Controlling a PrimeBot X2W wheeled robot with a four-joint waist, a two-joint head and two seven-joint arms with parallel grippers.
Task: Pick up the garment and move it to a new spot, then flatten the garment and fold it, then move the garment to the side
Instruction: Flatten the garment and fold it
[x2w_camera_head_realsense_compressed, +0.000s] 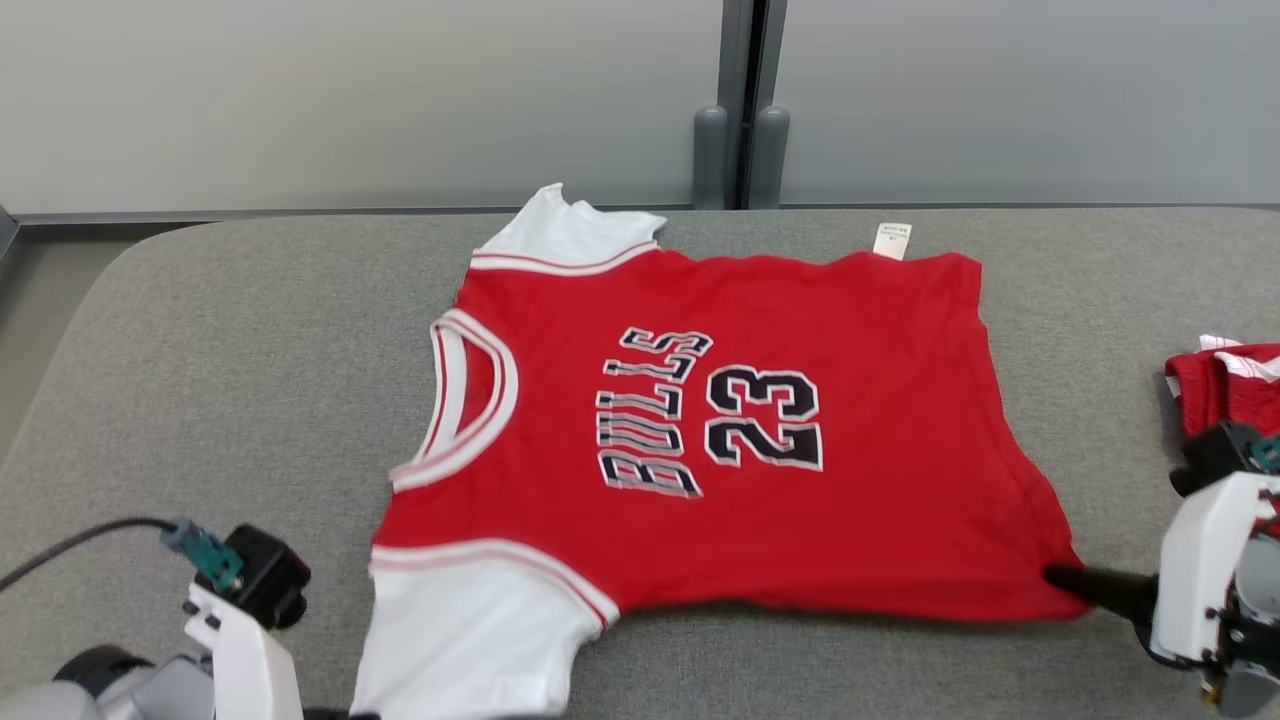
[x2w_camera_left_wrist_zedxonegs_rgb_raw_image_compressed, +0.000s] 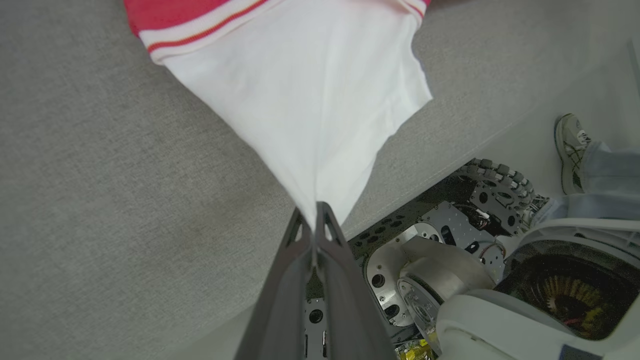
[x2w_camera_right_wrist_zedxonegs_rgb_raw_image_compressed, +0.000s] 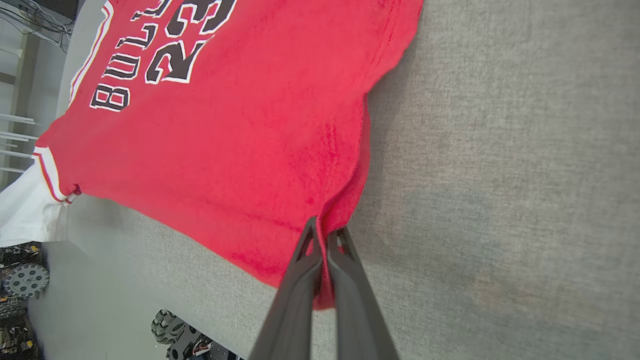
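Garment (x2w_camera_head_realsense_compressed: 880, 420), a red jersey with white sleeves, lies spread flat on the grey tabletop (x2w_camera_head_realsense_compressed: 250, 350). Left pincer (x2w_camera_left_wrist_zedxonegs_rgb_raw_image_compressed: 316, 222) is clamped on the near sleeve's edge; right pincer (x2w_camera_right_wrist_zedxonegs_rgb_raw_image_compressed: 324, 237) grips the near hem corner.

Soft, even, bright light; faint shadows, sharp focus, wrist views bowed at edges.

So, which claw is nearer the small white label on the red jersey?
Right: the right claw grips the red jersey at its hem corner, the label end; left claw grips the white sleeve, opposite.
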